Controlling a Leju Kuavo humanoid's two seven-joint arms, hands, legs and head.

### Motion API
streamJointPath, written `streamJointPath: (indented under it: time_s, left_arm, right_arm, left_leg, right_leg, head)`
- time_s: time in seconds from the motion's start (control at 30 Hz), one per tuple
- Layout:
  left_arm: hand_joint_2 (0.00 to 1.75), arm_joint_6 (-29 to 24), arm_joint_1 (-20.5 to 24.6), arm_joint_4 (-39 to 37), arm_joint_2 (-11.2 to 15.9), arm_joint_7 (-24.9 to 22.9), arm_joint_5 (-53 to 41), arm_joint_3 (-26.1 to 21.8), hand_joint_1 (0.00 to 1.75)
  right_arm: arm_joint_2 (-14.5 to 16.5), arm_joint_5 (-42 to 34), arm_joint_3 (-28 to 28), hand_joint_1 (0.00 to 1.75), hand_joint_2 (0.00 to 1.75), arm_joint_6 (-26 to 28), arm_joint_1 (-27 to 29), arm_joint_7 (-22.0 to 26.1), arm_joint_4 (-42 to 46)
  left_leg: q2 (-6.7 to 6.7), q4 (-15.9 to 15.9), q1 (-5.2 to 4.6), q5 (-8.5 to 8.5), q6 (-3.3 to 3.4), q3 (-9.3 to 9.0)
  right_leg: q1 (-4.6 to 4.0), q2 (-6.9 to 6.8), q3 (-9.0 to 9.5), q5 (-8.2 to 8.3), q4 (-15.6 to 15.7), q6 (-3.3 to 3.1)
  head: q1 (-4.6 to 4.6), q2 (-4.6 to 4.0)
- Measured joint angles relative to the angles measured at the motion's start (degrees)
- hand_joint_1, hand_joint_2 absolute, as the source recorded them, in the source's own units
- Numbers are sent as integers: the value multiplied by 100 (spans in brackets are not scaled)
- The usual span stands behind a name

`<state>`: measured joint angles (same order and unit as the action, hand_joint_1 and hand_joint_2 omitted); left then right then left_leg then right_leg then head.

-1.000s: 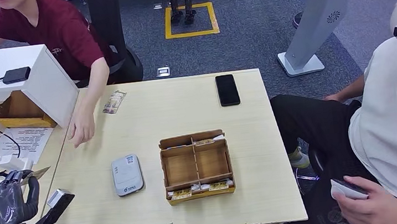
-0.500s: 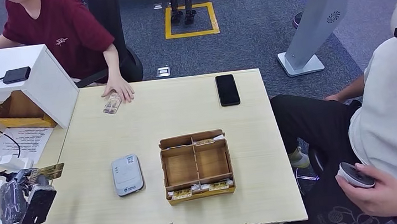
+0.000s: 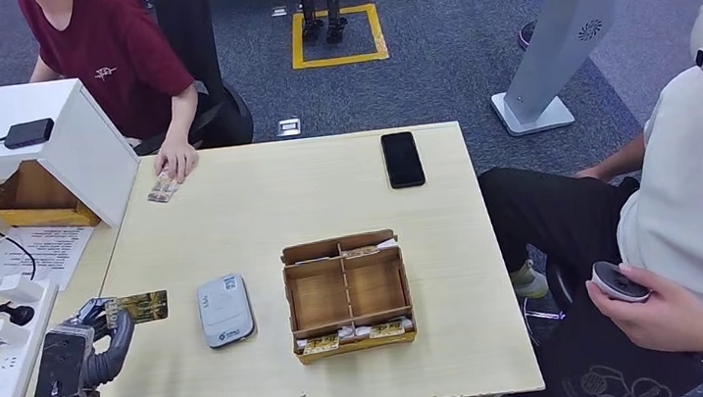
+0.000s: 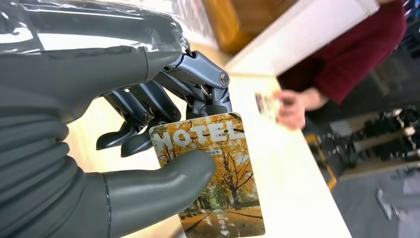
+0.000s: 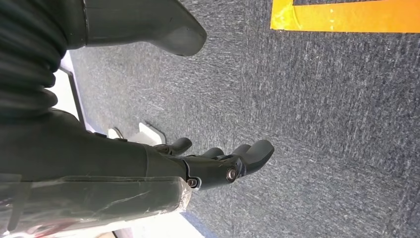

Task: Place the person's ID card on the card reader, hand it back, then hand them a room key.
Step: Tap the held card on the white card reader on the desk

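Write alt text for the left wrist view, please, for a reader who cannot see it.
The robot's left hand pinches a card printed with autumn trees and the word "HOTEL" between thumb and fingers. Beyond it, blurred, a person in a dark red shirt rests a hand on the pale table.

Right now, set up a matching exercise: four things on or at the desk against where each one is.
Things:
1. hotel key card
2. black phone
3. card reader
4. cardboard organiser

Places:
A. flat at the table's far edge, right of centre
B. just right of the card reader
C. pinched in the left hand
D. flat on the table, between the left hand and the cardboard organiser

Pairs: 1-C, 2-A, 3-D, 4-B
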<state>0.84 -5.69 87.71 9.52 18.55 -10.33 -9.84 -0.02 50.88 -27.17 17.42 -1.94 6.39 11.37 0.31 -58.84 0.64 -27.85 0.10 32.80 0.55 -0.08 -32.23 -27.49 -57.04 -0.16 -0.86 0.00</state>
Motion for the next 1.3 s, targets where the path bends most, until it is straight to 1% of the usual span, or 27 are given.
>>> streamJointPath:
  time_s: [0.1,0.27,0.43,0.63,0.73,0.9,1.3]
  left_arm:
    - [175,164,-154,120,-83,-150,127,168,175]
    - [175,8,-324,200,-152,-384,-282,522,175]
    - [175,-130,-350,194,-207,-482,-440,766,175]
    - [175,-227,-342,176,-264,-525,-521,881,175]
    - [175,-413,-269,123,-312,-550,-664,932,175]
    - [175,-693,-5,-81,-428,-554,-726,975,175]
    - [175,-1102,466,-536,-557,-537,-370,964,175]
  right_arm:
    - [0,14,-19,0,175,0,1,-10,0]
    - [2,87,-38,0,175,-9,1,-17,0]
    - [2,135,-72,0,175,-25,-2,-3,0]
    - [2,167,-97,0,175,-39,-3,-7,0]
    - [4,212,-103,0,175,-53,-4,-31,0]
    - [14,283,-106,0,175,-61,-7,-44,0]
    - [21,403,-118,0,175,-70,-12,-104,0]
  left_leg:
    - [-1,0,-1,0,0,0]
    - [-1,0,-1,-1,2,0]
    - [-1,0,0,-1,2,0]
    - [-1,0,0,-1,2,-1]
    - [-2,0,-1,-1,3,0]
    - [-1,0,-1,-1,3,-1]
    - [-3,-1,0,-1,2,0]
  right_leg:
    - [0,-1,1,0,0,0]
    - [1,-1,1,0,1,0]
    - [0,-2,1,0,1,0]
    - [0,-1,0,0,1,0]
    - [0,-2,0,0,1,0]
    - [1,-2,2,1,1,2]
    - [0,-3,1,3,0,3]
  head:
    - [0,0]
    - [0,0]
    - [0,0]
    - [0,0]
    - [1,0]
    - [1,0]
    - [1,0]
